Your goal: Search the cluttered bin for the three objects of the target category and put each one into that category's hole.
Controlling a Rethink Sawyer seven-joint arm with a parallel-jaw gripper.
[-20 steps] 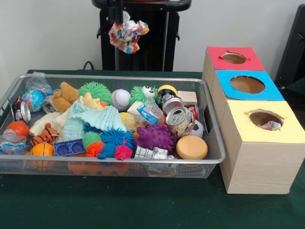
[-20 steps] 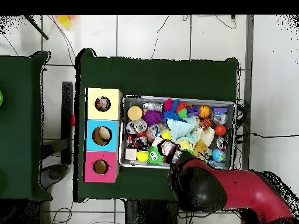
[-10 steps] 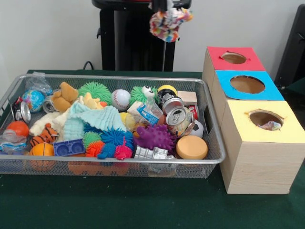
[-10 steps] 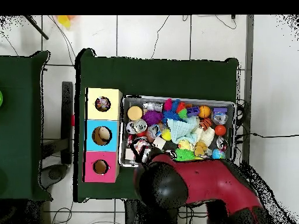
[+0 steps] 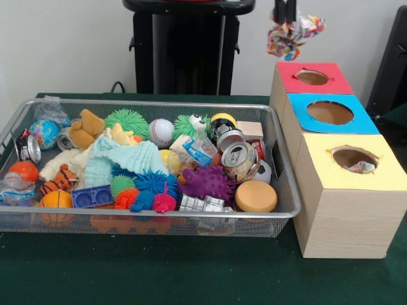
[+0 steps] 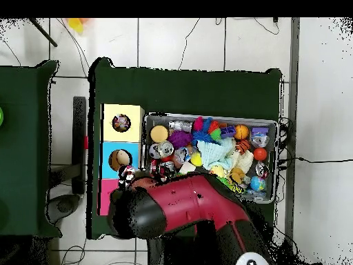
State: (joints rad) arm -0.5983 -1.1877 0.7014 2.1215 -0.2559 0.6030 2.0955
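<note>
My gripper (image 5: pixel 285 20) comes down at the top right of the front view, shut on a crumpled multicoloured cloth (image 5: pixel 294 33). The cloth hangs in the air just above and slightly left of the hole in the red-topped box (image 5: pixel 311 77). In the overhead view the red and black arm (image 6: pixel 186 210) covers the red box and hides the gripper. The wire mesh bin (image 5: pixel 152 103) holds a heap of toys, among them a pale green cloth (image 5: pixel 124 159), a teddy (image 5: pixel 86 129) and a striped plush tiger (image 5: pixel 60 180).
A blue-topped box (image 5: pixel 329 112) and a yellow-topped box (image 5: pixel 356 159) stand in a row with the red one, right of the bin. Something lies inside the yellow hole (image 5: pixel 361 167). The bin also holds crushed cans (image 5: pixel 238 155), spiky balls (image 5: pixel 206 182) and a baseball (image 5: pixel 160 131).
The gripper has carried the multicoloured cloth from above the bin's back edge across to above the red box. In the overhead view the arm has swung over the bin's corner onto the boxes.
</note>
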